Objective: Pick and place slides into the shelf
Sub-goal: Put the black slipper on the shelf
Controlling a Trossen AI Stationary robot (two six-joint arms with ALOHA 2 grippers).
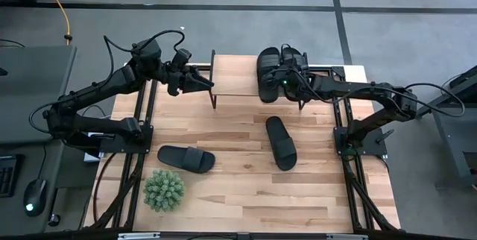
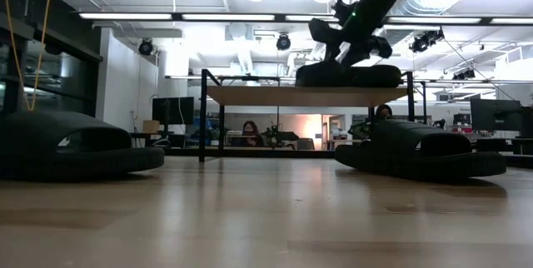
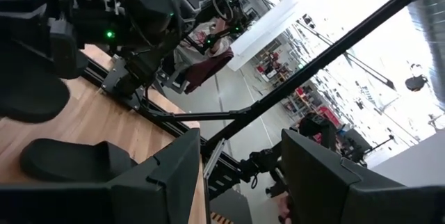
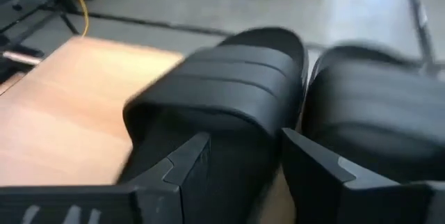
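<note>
The shelf (image 1: pixel 238 76) stands at the table's far edge, its light plank top (image 4: pixel 69 113) on thin black legs. Two black slides (image 1: pixel 268 76) (image 1: pixel 293 61) lie side by side, soles down, on its right end. My right gripper (image 4: pixel 240 140) hovers open just over the near end of the left one (image 4: pixel 229 78), slanting down. Two more slides lie on the table, one (image 1: pixel 186 158) at near left and one (image 1: pixel 281 141) in the middle. My left gripper (image 1: pixel 207 85) is level and high above the shelf's left end, open. My left gripper is clear of the shelf's thin black bar (image 3: pixel 219 135). My right gripper's fingers (image 4: pixel 188 161) stand over the near end of the left slide on the shelf; I cannot tell whether they touch it.
A small green potted plant (image 1: pixel 164 189) stands near the table's front left corner. Black frame rails run along both table sides (image 1: pixel 141 158) (image 1: pixel 350 165). Bare wood lies across the near middle of the table (image 1: pixel 261 195).
</note>
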